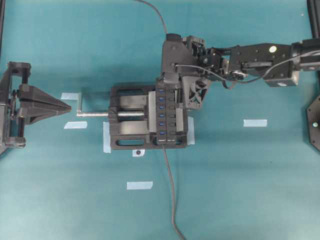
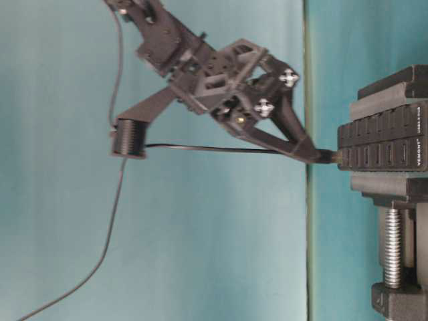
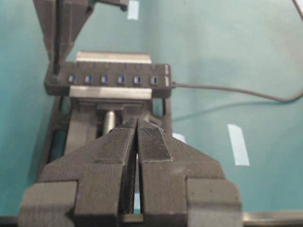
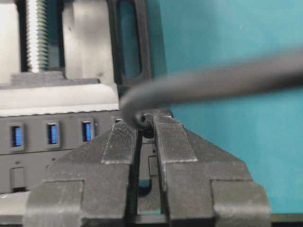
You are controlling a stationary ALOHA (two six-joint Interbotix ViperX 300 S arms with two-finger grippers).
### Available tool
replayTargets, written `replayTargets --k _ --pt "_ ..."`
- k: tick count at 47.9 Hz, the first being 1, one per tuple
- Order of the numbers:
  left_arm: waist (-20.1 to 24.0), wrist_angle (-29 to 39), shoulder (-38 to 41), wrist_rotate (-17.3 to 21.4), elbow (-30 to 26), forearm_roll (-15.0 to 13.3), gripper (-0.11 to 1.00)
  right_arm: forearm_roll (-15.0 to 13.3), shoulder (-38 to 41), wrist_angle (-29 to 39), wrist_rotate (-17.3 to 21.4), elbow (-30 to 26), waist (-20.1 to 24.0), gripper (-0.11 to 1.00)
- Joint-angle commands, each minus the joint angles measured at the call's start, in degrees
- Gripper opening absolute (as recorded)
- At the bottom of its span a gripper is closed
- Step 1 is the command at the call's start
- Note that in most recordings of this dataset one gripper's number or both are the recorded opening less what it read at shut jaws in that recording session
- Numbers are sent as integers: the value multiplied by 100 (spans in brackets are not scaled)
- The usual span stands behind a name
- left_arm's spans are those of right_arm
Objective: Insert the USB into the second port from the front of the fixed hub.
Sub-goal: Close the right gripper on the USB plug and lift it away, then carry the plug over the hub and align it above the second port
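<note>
The right claw is pinched nearly shut on the USB, its ribbed fingers close on either side of the small black plug, whose thin black cable curves up and away to the right in the right wrist view; in the overhead view this claw sits at the far end of the hub, over the last port of the row; the table-level view shows the fingertips meeting the hub's port face with the plug at that face, though how deep it sits cannot be told from any view; the cable runs back level from the tips, past a round black part of the wrist, and hangs down in a loose curve.

The hub is a long narrow black bar with a row of blue ports, clamped in a black vise whose silver screw and handle point to the left; the hub's thicker grey cable leaves its near end and runs down across the teal tabletop; several strips of pale tape lie on the tabletop around the vise.

The left claw rests well apart at the left edge, pointing toward the vise handle; in the left wrist view its fingers are pressed together with nothing between them, the hub and vise in view beyond.
</note>
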Motion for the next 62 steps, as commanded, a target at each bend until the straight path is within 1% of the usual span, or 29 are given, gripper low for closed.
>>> replayTargets --k 1,16,23,32,47,62 --pt "9 -26 18 -9 -114 9 0 9 -308 114 35 -185 62 8" --pt "9 -35 9 -9 -105 9 0 9 -580 422 44 -246 237 8" --pt "9 -35 18 -9 -105 9 0 18 -668 580 167 -290 299 7" --pt "9 -26 9 -9 -105 9 0 9 -729 598 352 -299 369 7" --pt "9 -26 18 -9 -97 0 0 9 -729 606 369 -290 439 7" --pt "9 -35 9 -9 -97 0 0 9 -729 729 422 -299 633 7"
